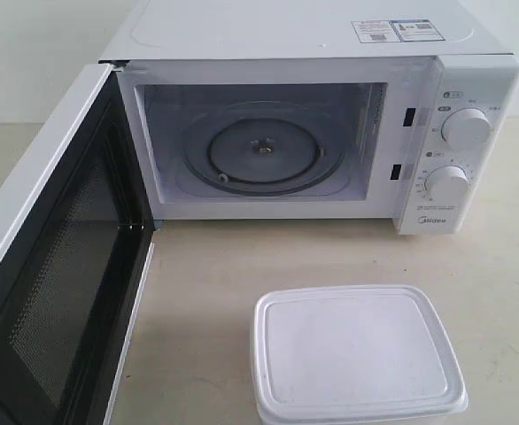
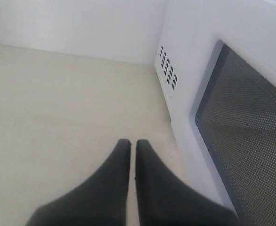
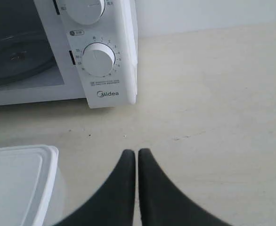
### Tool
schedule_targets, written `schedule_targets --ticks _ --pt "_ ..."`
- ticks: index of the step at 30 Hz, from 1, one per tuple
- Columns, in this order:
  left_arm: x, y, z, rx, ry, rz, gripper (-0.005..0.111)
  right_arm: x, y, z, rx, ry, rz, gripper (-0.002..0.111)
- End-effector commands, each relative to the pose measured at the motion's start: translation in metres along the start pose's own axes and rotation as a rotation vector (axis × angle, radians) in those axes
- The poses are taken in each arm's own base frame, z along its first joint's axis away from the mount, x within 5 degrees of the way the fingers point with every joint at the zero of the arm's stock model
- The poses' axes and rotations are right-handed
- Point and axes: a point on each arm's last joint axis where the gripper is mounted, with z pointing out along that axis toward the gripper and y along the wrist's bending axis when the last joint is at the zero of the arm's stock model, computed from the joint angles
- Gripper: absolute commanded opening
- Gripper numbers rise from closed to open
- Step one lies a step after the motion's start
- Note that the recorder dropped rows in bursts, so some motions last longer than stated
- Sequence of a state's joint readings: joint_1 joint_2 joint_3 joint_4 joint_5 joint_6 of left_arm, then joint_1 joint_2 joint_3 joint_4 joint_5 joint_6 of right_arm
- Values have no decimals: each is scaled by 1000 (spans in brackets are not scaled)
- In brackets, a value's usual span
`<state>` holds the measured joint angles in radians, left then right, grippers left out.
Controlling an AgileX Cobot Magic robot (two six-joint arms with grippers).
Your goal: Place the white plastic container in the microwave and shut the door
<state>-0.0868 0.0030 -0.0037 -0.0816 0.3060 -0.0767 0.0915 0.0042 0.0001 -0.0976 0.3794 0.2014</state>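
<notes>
Microwave (image 1: 313,53): is standing open ahead of the right fingertips, with its glass turntable (image 1: 264,150) lying bare. By my judgement, loading is not yet begun.
Door (image 1: 56,266): is hanging swung wide, with its meshed window lying close beside the left fingers. Closing it is coming last.
Container (image 1: 357,354): is sitting lidded on the table (image 1: 197,292) before the microwave's mouth, just beside the right fingers and not touching them.
Right gripper (image 3: 136,153): is hovering over bare table, fingers pressed together and holding nothing.
Left gripper (image 2: 133,143): is hovering outside the door, fingers together but for a thin slit, holding nothing.
Step in hand: the reach for the container is looking like the job now.
Next move: the right fingers are needing to part wide, shift sideways over the box and clamp across it. The lid is looking smooth and the box broad, so a slipping grip is the risk.
Hidden: both arms are falling outside the exterior view. The door's handle is not showing. The container's near edge is being cut off, and its contents cannot be told.
</notes>
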Motion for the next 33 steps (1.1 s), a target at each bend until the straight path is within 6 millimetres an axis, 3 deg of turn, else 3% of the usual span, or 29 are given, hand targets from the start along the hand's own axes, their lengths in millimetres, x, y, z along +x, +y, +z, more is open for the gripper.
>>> schedule_targets --ticks 1,20,22,25,28,30,33 --pt "1 0 0 -2 -2 -6 4 -1 0 0 1 -14 -2 0" --pt "1 0 0 -2 -2 -6 4 -1 0 0 3 -14 -16 0" --pt "1 0 0 -2 -2 -6 4 -8 -1 -1 16 -89 -135 0" --pt "1 0 0 -2 -2 -6 4 -33 7 -7 -77 -376 20 0" --pt "1 0 0 -2 -2 -6 4 -50 10 -16 -127 -579 38 0" --pt "1 0 0 -2 -2 -6 4 -63 11 -27 -216 -752 198 0" --pt "1 0 0 -2 -2 -6 4 -79 13 -37 -229 -794 201 0"
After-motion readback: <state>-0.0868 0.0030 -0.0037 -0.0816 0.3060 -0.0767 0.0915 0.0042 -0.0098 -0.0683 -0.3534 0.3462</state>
